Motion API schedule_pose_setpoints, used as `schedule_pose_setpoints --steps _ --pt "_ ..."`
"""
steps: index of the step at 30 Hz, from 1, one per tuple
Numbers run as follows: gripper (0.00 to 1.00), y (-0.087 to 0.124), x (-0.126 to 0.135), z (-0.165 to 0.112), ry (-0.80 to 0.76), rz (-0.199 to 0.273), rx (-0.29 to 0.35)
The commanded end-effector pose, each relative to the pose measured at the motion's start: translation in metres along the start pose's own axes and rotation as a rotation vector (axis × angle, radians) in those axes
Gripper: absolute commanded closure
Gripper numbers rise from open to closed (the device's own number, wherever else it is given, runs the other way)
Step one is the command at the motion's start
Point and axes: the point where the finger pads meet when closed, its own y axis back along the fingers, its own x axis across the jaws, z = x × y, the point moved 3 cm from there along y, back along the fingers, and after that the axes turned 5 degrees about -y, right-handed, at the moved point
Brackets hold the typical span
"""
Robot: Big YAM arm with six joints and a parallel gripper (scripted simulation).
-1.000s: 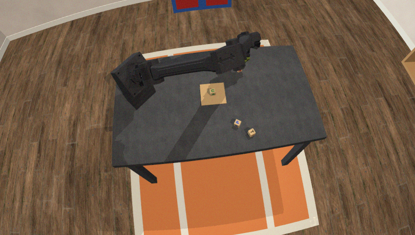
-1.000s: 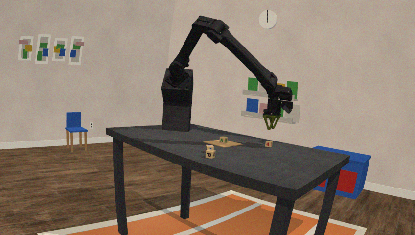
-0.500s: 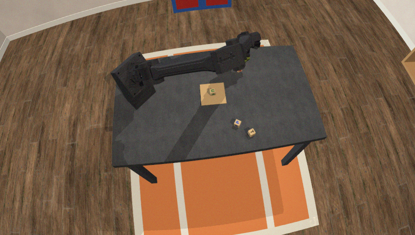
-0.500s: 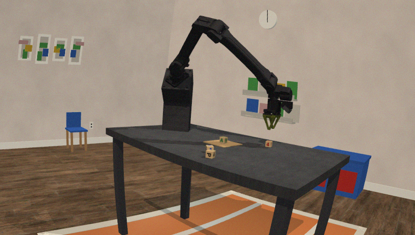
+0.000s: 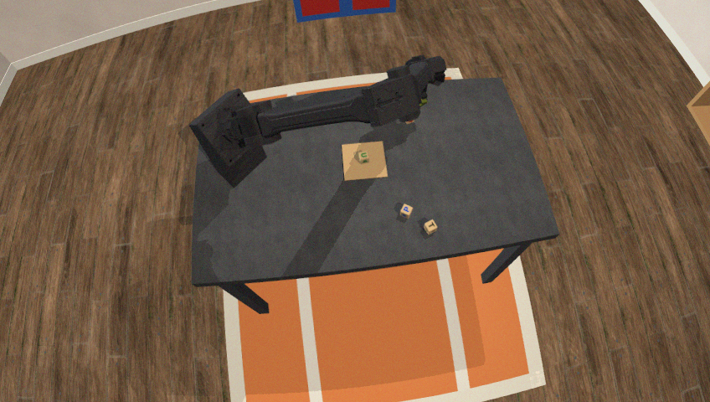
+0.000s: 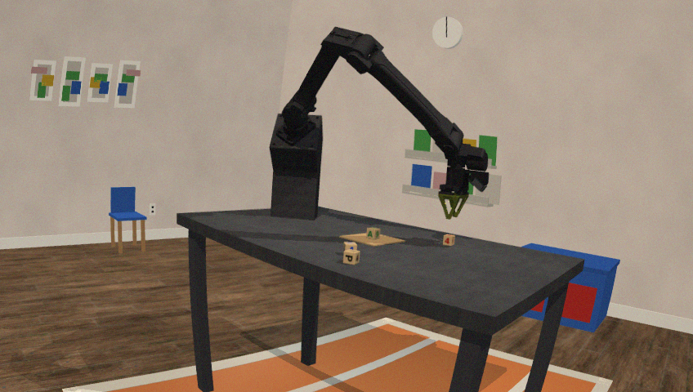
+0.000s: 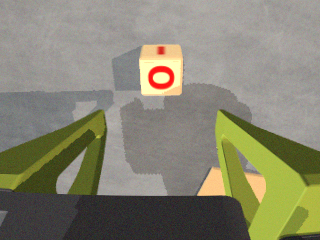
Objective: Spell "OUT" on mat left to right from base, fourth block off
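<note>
The O block [image 7: 160, 70], with a red O on top, lies on the dark table past the mat; in the exterior view it [image 6: 448, 239] shows a red 4 on its side. My gripper [image 6: 453, 215] hangs open and empty a good way above it; its green fingers frame the block in the wrist view [image 7: 160, 154]. The U block [image 5: 364, 157] sits on the tan mat [image 5: 364, 164]. The P block [image 5: 406, 210] and the T block [image 5: 430, 226] lie off the mat toward the table's front. In the top view the arm hides the O block.
The robot base [image 5: 226, 134] stands on the table's left end. The O block lies near the table's far edge. A corner of the mat shows between the fingers in the wrist view.
</note>
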Motion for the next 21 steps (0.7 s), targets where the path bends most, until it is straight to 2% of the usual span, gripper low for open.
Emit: schedule_pose_setpoints --steps 1,21 --pt "0.37 -0.01 -0.002 0.012 -0.012 -0.001 -0.013" --pt "0.37 -0.036 -0.001 0.007 -0.005 -0.003 -0.007"
